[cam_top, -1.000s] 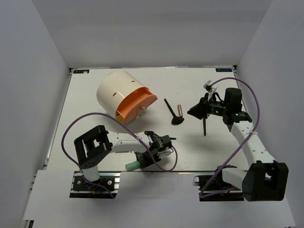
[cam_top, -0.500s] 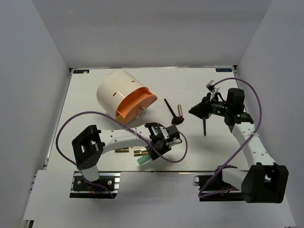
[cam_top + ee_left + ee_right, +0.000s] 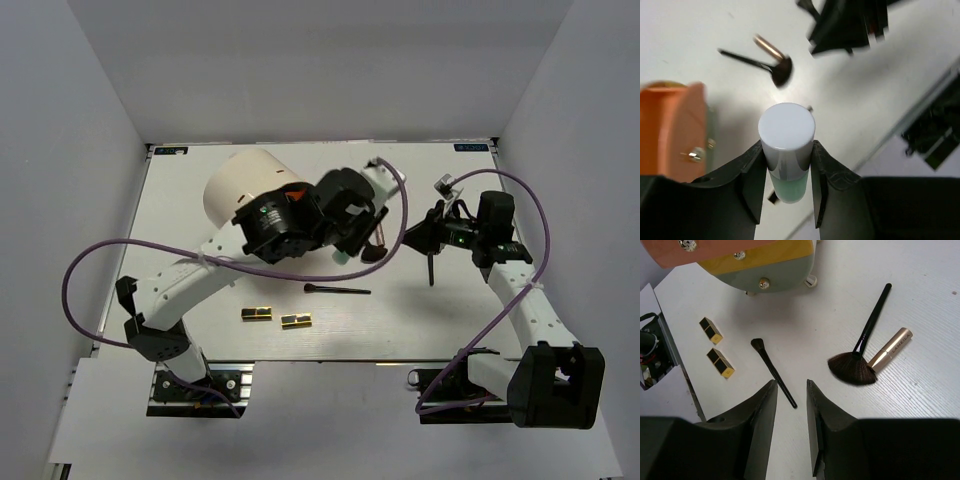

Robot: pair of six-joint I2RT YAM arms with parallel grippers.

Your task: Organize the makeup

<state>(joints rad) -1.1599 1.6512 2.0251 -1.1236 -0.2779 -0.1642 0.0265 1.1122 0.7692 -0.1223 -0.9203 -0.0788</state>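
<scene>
My left gripper [image 3: 786, 150] is shut on the mint-green tube [image 3: 787, 187], whose white cap [image 3: 786, 131] points at the camera. In the top view the left gripper [image 3: 345, 250] hangs beside the cylinder's orange face [image 3: 290, 197], above the table. A fan brush [image 3: 855, 365] and the rose-gold lipstick [image 3: 890, 350] lie together mid-table. A slim black brush [image 3: 337, 290] and two gold-and-black cases [image 3: 256, 314] [image 3: 295, 321] lie nearer the front. My right gripper [image 3: 791, 382] is open and holds nothing, hovering right of the fan brush [image 3: 375, 252].
The big cream cylinder [image 3: 235, 185] lies on its side at the back left. Another thin black brush [image 3: 431, 268] lies under the right arm. White walls close in the table [image 3: 200, 290] on three sides.
The left arm swung from the front edge up to the middle of the table with the mint-green tube in it, uncovering the two cases and the slim brush. The right arm barely moved.
</scene>
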